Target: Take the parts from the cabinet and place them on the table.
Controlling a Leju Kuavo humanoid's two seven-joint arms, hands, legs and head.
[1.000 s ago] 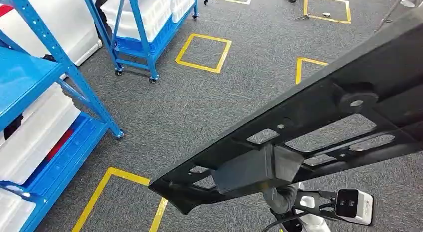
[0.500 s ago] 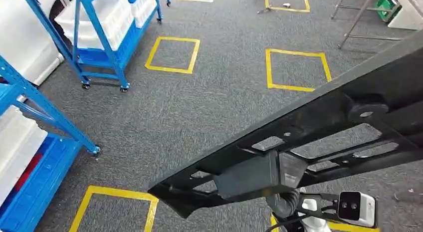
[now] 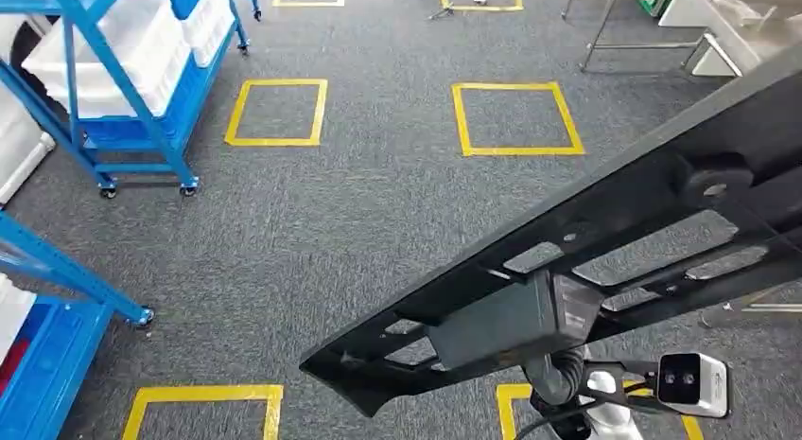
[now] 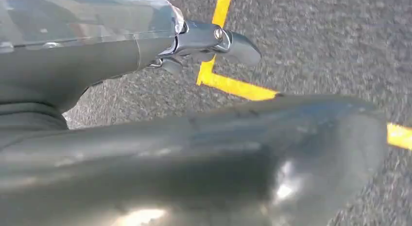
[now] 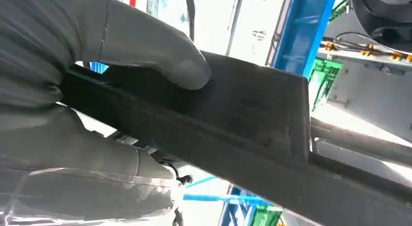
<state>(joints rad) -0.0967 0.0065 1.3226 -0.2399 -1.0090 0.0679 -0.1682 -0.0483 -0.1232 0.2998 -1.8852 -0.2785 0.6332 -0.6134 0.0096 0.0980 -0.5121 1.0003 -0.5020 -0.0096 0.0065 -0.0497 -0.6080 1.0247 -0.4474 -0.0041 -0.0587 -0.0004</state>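
Currently the right hand is clamped on the part, thumb on one face and fingers under the edge; the long black panel spans the head view diagonally, carried above the floor. The left hand is open; it lies beside a dark curved surface. Risk: the long overhang may twist the panel out of the grip, and its far end could strike the blue rack during a turn
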